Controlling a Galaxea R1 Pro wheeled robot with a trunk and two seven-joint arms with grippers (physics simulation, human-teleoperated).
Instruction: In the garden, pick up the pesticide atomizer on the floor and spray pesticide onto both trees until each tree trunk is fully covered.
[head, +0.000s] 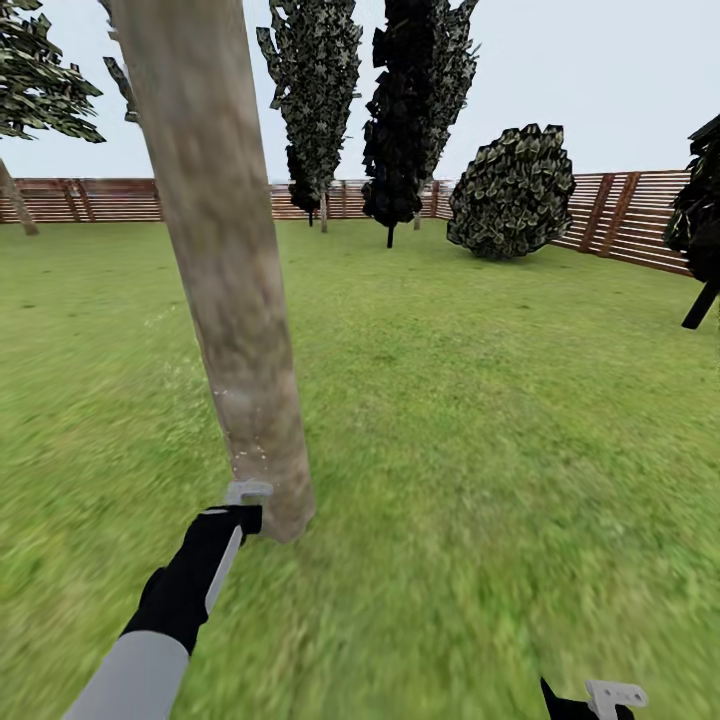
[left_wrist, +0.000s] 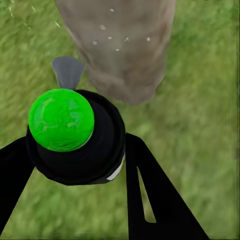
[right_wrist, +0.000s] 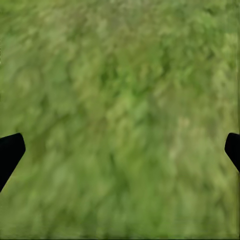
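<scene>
A thick, pale mottled tree trunk (head: 225, 270) rises close in front of me, leaning a little. My left gripper (head: 247, 497) is down at its base, shut on the pesticide atomizer (left_wrist: 97, 157), a dark round body with a bright green top and a grey nozzle (left_wrist: 67, 70) pointing at the trunk (left_wrist: 125, 55). Tiny white pesticide specks (left_wrist: 110, 37) dot the bark low down, and more (head: 250, 445) lie on the trunk's foot and the nearby grass. My right gripper (head: 605, 697) hangs low over bare lawn, open (right_wrist: 120, 150). Another tree with a pale slanted trunk (head: 18, 210) stands far left.
Green lawn (head: 480, 400) stretches to a brown slat fence (head: 620, 215). Two dark narrow trees (head: 410, 110) and a round bush (head: 512, 195) stand near the fence, and a dark tree (head: 700, 230) is at the right edge. Open grass lies to the right of the trunk.
</scene>
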